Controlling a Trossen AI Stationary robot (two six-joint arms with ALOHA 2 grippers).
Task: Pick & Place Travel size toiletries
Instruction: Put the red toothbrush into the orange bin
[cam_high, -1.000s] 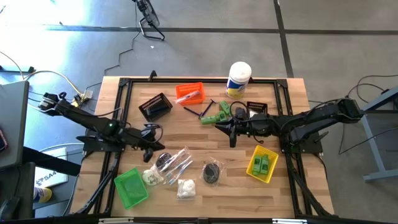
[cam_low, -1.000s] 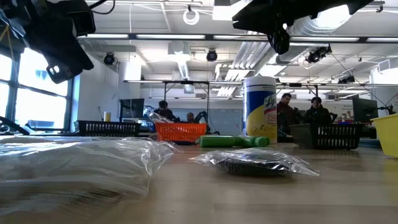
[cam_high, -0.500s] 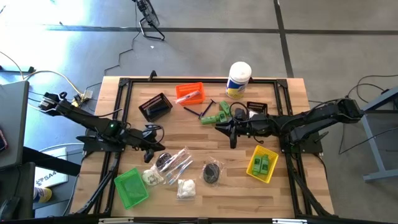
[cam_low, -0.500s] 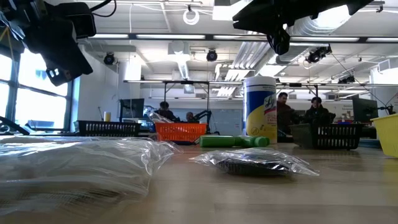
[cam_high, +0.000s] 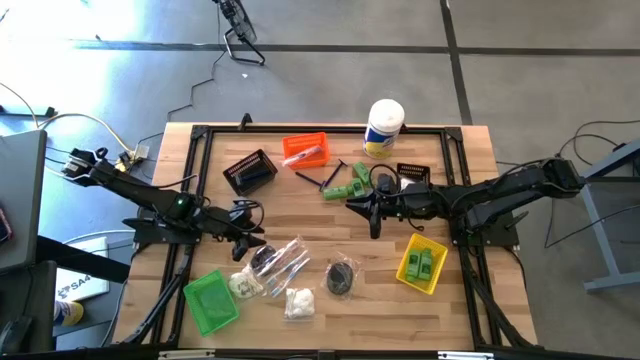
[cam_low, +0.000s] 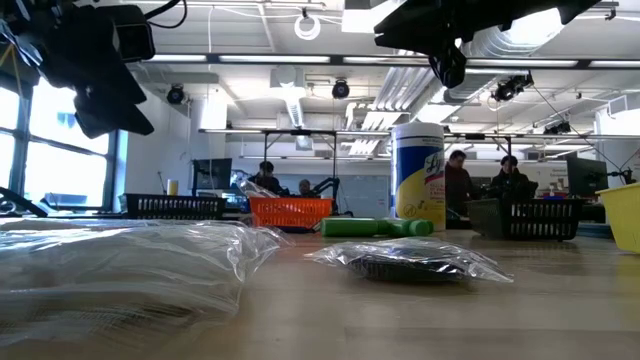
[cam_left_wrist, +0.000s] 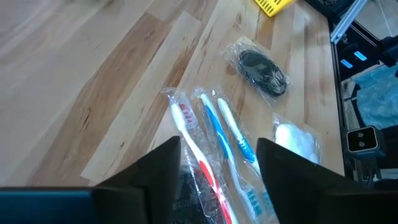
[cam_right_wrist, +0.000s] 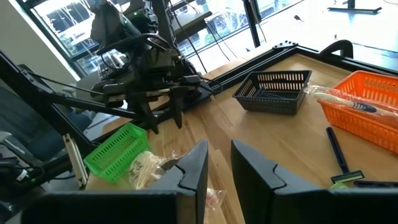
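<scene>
Left claw hovered with fingers spread wide, holding nothing, angled toward the clear-wrapped toothbrushes and a dark bundle on the counter. Nearby lay a second bagged dark bundle, a bag of white puffs and a green bin. Right claw hung over mid-counter, fingers narrow and empty, near the green bottles.

the tabletop is pale wood with visible grain and a smooth matt finish. the toothbrush packets are wrapped in clear, crinkled, glossy plastic film. the orange bin and green bin look like plastic mesh. the canister has a glossy label.
</scene>
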